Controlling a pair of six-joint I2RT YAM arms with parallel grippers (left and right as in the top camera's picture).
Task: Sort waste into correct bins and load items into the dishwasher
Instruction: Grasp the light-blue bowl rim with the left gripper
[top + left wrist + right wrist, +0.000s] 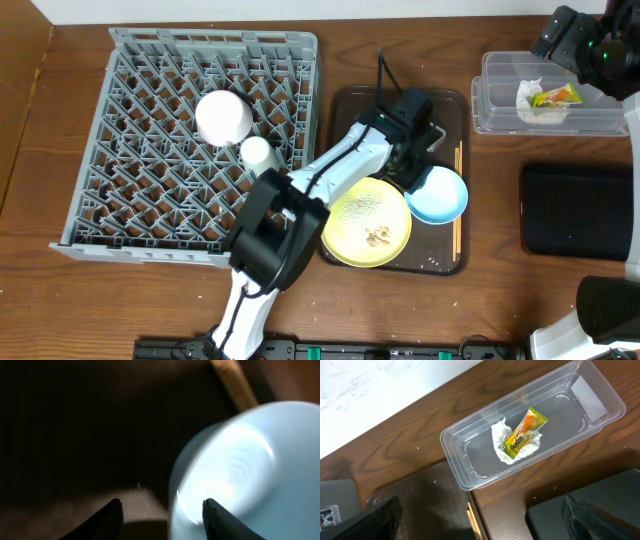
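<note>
L gripper [161,506] part-open astride blue bowl [240,470] rim (not clamped); R gripper [481,504] wide open, empty.

Surfaces as I see them
The tabletop [420,310] is grained brown wood; dish rack [150,150] matt grey plastic; tub [465,472] clear smooth plastic; blue bowl [260,460] glossy; wrapper [524,434] shiny on crumpled paper tissue [500,435].

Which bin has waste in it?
The clear tub: tissue and wrapper lie inside. The black tray holds nothing.
</note>
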